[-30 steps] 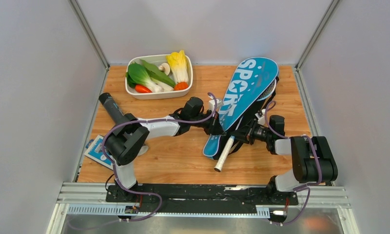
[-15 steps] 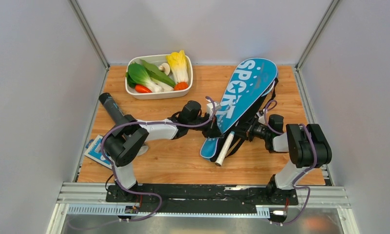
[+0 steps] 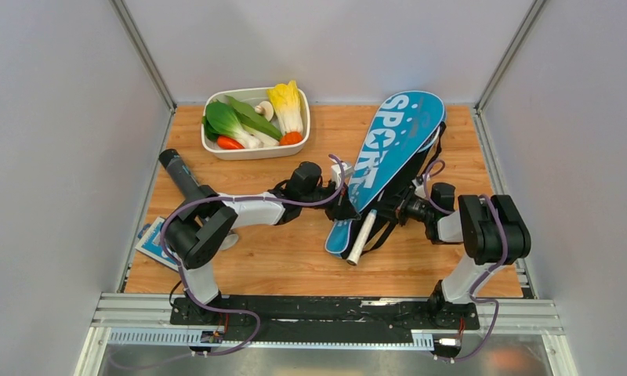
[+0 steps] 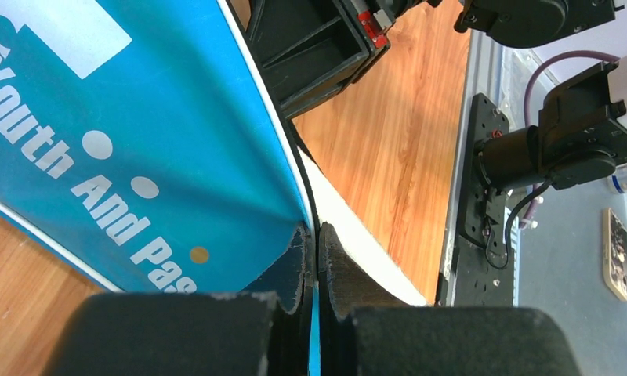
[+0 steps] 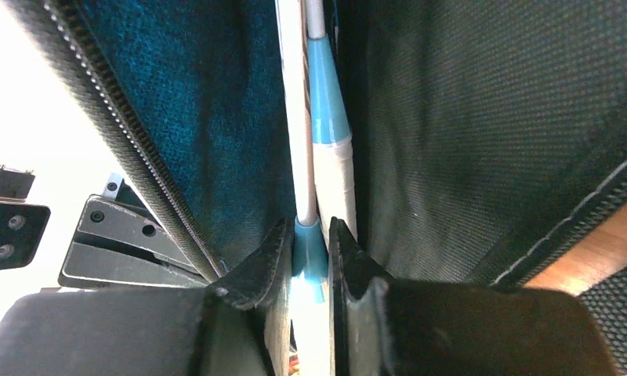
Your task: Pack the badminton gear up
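1. Where the two arms meet over the middle of the wooden worktop, a blue racket-shaped fabric cover lettered "SPORT" lies slanted, its wide end towards the far right corner and its narrow end between the arms
2. The left tool has its fingers pressed together on the thin edge of the cover's narrow end, pinching the fabric
3. The right tool reaches into the unzipped cover from the other side and pinches the neck of a light-blue racket; a second racket, its light-blue neck running into a white grip, lies just beside it inside
4. One white handle sticks out of the narrow end, pointing towards the near edge
5. A long black tube lies at the left, partly under the left arm, well apart from the cover
6. A white tray of toy vegetables sits at the far left, and a small blue-and-white card lies by the left edge
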`<state>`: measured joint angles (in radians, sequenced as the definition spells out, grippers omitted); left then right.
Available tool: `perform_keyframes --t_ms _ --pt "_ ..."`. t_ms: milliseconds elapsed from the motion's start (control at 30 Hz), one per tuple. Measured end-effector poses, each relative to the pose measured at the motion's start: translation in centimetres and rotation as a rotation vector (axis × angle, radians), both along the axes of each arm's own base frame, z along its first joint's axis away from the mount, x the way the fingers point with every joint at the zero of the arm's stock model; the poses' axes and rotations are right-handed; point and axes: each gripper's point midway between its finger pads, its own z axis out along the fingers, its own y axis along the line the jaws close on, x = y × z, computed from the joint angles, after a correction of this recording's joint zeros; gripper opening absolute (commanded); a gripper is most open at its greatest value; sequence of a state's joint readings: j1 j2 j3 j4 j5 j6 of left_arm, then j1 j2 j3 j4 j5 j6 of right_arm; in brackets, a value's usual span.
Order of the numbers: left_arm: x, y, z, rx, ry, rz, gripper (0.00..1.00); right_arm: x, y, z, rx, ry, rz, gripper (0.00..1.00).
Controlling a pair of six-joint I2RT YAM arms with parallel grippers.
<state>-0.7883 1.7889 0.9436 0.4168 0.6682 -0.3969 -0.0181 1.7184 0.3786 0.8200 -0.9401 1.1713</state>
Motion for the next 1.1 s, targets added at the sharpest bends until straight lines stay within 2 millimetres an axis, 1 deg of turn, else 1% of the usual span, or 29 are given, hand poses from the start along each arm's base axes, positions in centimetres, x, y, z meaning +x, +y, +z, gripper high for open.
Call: perform_keyframes --t_ms 133,200,233,300,467,567,700,867,967,1000,1067,1100 --pt "0.2 -0.1 0.4 -0.010 -0.007 0.013 0.00 0.8 -0.2 0.1 -0.018 -0.011 -0.024 0.00" --pt "-1.0 0.2 0.2 0.004 0.018 -0.013 0.00 2.6 -1.2 0.2 -0.044 -0.029 -0.098 0.00" --pt "-1.4 0.2 0.1 0.012 0.015 -0.016 0.00 3.2 -1.5 0.5 -0.041 -0.034 -0.115 0.00" --pt "-1.4 0.2 0.2 0.016 0.002 -0.015 0.00 3.4 -1.4 0.5 -0.025 -0.032 -0.122 0.00" --pt "-1.1 0.4 -0.1 0.026 -0.009 0.000 0.00 3.8 -1.3 -0.4 0.020 0.011 -0.141 0.00" --pt "-1.1 0.4 -0.2 0.021 -0.001 0.009 0.00 3.9 -0.8 -0.4 0.023 0.001 -0.141 0.00" --pt "-1.2 0.1 0.2 -0.001 0.023 0.021 0.00 4.1 -0.2 -0.7 0.021 -0.009 -0.165 0.00" --pt "-2.5 -0.9 0.9 -0.029 0.052 0.004 0.00 4.1 1.1 -1.4 -0.012 -0.010 -0.199 0.00" --pt "-2.9 -1.3 0.3 -0.017 0.070 0.009 0.00 3.9 1.4 -1.7 -0.028 -0.007 -0.221 0.00" --pt "-3.0 -1.3 0.1 -0.012 0.075 0.011 0.00 4.0 1.4 -1.8 -0.032 -0.007 -0.229 0.03" --pt "-3.1 -1.4 -0.4 -0.002 0.084 0.016 0.01 4.0 1.6 -2.0 -0.040 -0.005 -0.235 0.18" --pt "-3.1 -1.5 -0.7 0.004 0.087 0.020 0.07 4.0 1.6 -2.1 -0.045 -0.002 -0.234 0.28"
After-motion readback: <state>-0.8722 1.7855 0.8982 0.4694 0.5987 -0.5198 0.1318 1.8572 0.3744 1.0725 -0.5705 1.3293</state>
